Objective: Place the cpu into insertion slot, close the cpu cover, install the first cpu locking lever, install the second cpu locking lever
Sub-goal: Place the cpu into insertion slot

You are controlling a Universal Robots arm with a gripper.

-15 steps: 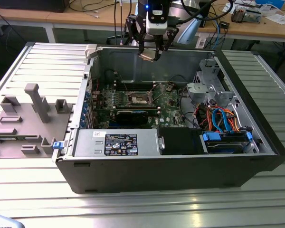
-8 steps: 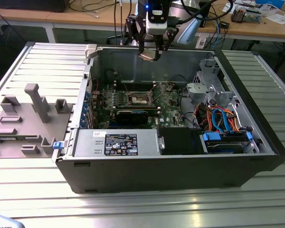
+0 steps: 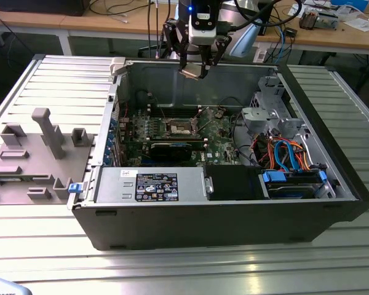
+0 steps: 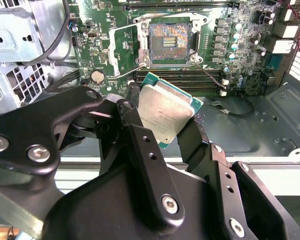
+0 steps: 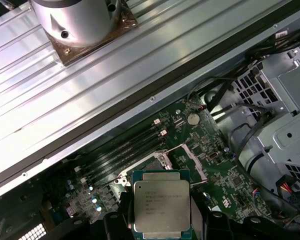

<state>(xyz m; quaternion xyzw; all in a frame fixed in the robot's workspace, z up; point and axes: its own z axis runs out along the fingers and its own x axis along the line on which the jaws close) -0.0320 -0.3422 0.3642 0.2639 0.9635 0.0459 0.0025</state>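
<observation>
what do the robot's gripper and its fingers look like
The gripper is matte black: angular linked fingers jointed with silver screws and round pivots. In the exterior view it sits under a white-and-black module with a blue light, black cables alongside.

Two black fingers (image 5: 115,225) are clamping the small square silver-topped cpu (image 5: 161,205) by its opposite edges, holding it above the green motherboard (image 5: 212,152).

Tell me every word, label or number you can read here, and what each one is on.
Nothing can be read with certainty.
cpu: faint rows of print on its metal top, too small to read.
black label on the silver box: print blurred.
white sticker beside it: illegible.
</observation>
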